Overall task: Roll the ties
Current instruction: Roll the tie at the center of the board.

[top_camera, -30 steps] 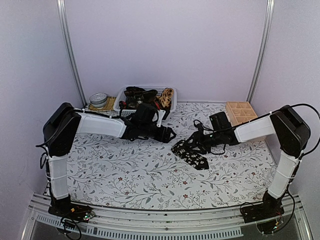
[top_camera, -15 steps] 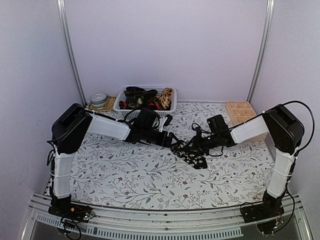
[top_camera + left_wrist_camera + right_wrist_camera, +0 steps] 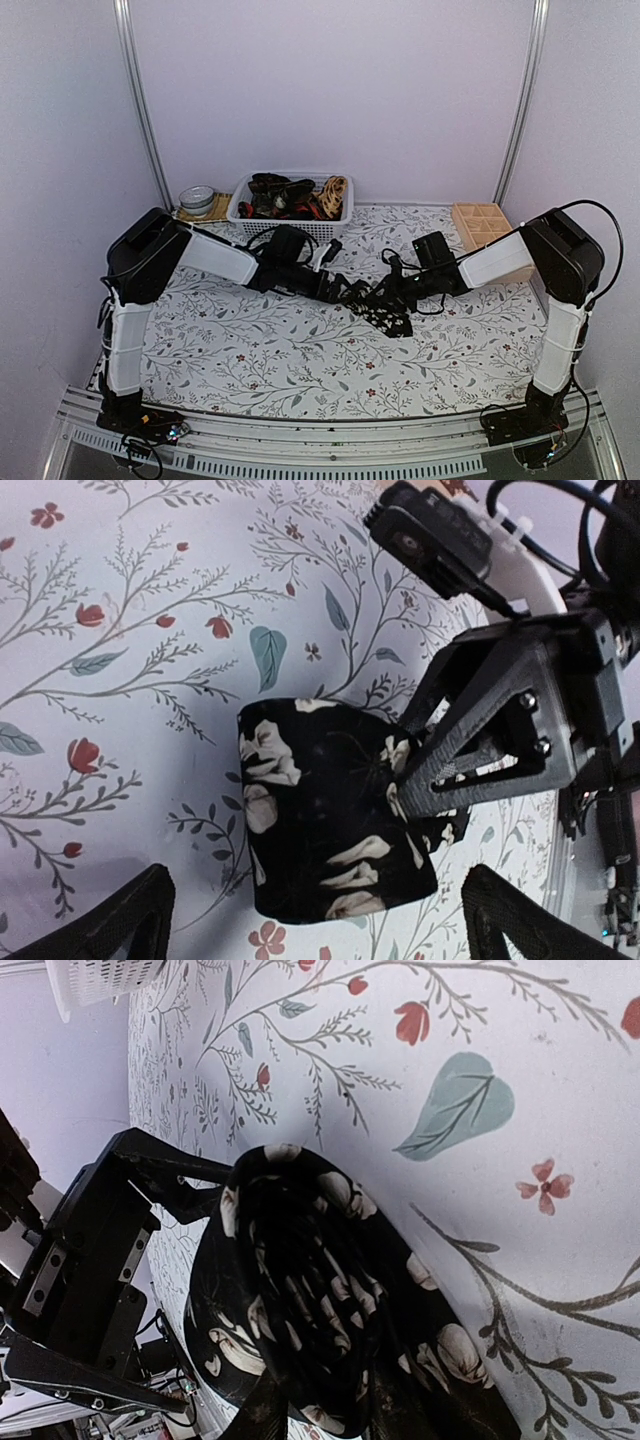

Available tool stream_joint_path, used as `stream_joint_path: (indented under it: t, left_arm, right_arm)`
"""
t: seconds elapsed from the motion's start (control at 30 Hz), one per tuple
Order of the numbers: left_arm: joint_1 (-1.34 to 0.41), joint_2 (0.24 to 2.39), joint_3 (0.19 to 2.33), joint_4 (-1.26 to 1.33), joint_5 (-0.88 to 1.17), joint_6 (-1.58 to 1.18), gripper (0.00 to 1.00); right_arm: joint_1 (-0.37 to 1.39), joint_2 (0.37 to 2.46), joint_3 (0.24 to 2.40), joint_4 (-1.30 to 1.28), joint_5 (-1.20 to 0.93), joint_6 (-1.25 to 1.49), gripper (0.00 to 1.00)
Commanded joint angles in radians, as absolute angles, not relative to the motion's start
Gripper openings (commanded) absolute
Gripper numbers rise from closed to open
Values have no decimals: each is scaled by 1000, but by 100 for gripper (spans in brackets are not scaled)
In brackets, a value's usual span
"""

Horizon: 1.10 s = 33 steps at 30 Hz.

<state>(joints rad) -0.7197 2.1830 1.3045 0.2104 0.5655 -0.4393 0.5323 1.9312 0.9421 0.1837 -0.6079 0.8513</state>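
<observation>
Beside tie (image 3: 320, 825), right hand (image 3: 384, 297) (gripping, perhaps); basket (image 3: 240, 208) behind.

No readable text, label, brand or number shows in any view.

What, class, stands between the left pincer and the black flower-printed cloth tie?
Nothing visible: only bare floral tablecloth lies between the open left pincer and the black flower-printed cloth tie.
</observation>
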Motion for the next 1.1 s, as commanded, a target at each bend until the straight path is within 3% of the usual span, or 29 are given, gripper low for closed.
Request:
stream_joint_path:
  t: [0.0, 0.23, 0.43, 0.83, 1.0, 1.07]
  left_arm:
    - [-698, 2093, 1313, 124, 571, -156, 100]
    - [-701, 1981, 1286, 7, 467, 378, 100]
    - [-720, 2061, 1394, -161, 464, 618, 97]
    - [-782, 2181, 1445, -149, 335, 712, 89]
    - [-780, 2186, 1425, -91, 371, 673, 76]
    - [-778, 2189, 1422, -81, 391, 661, 76]
  right_arm:
    - [542, 1992, 948, 142, -564, 832, 26]
    - [542, 2002, 955, 139, -568, 830, 26]
    - [542, 2014, 962, 134, -569, 827, 26]
    - [541, 2016, 962, 135, -570, 829, 26]
    - [542, 2016, 963, 135, -570, 831, 26]
    - [542, 2016, 964, 134, -570, 833, 26]
